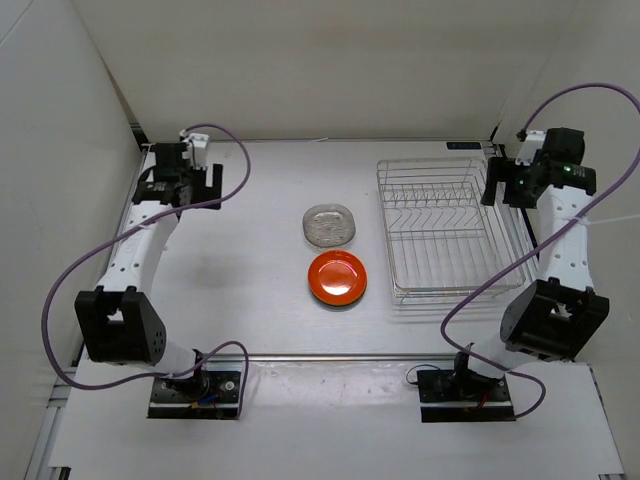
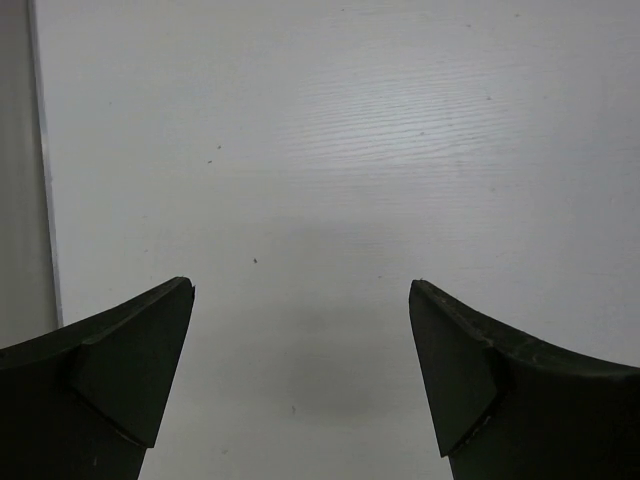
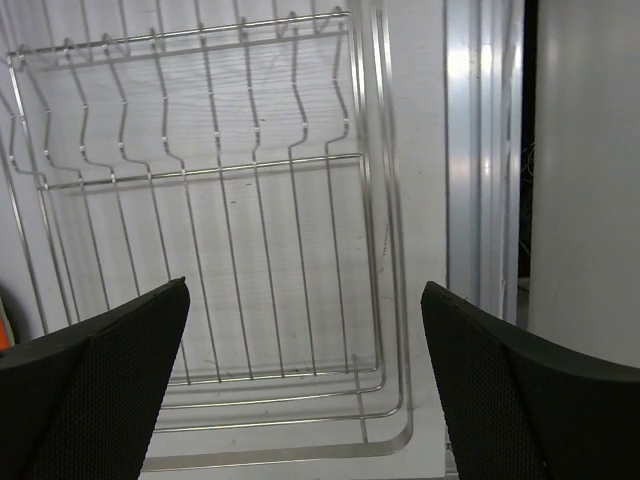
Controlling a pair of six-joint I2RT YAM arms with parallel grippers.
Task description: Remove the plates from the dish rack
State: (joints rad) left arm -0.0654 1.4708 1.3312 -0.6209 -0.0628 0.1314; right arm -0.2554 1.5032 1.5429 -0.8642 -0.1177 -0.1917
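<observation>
White tabletop (image 1: 250, 300) carries the dish rack (image 1: 440, 230) on its right side, only its wire bars showing inside. The clear plate (image 1: 330, 224) and the orange plate (image 1: 337, 277) lie flat just left of the rack, the clear one farther from my bases. My right tool (image 3: 305, 295) hangs with fingers spread wide and nothing between them over the rack's far right edge, both plates beyond the rack to its left. My left tool (image 2: 300, 290) is likewise spread and holds nothing above the tabletop's far left, well apart from both plates.
</observation>
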